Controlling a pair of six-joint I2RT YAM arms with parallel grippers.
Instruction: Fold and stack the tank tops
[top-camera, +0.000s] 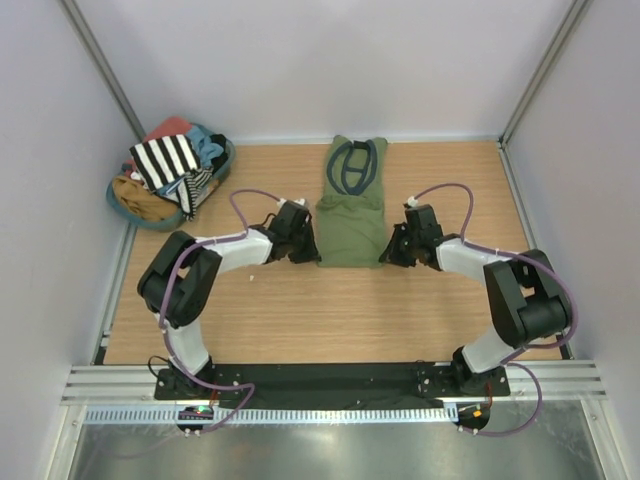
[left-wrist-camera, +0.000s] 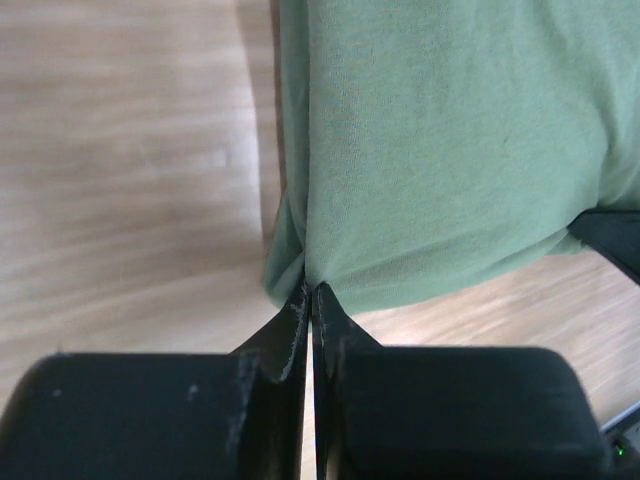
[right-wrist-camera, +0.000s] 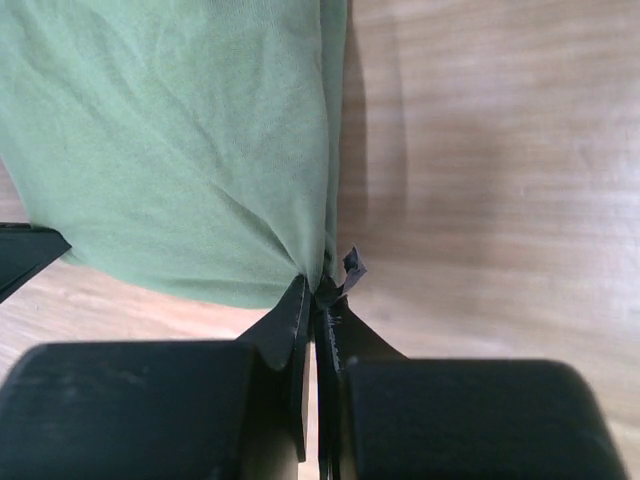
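Observation:
An olive green tank top lies lengthwise on the wooden table, its dark printed patch toward the far wall. My left gripper is shut on its near left corner; the left wrist view shows the green cloth pinched at my left gripper's tips. My right gripper is shut on the near right corner, where the green cloth bunches into my right gripper's tips. The black-and-white striped tank top lies on top of a pile in a basket at the far left.
The blue basket at the far left corner holds the striped top plus salmon-red, light blue and tan garments. White walls close in the table on three sides. A metal rail carries both arm bases at the near edge.

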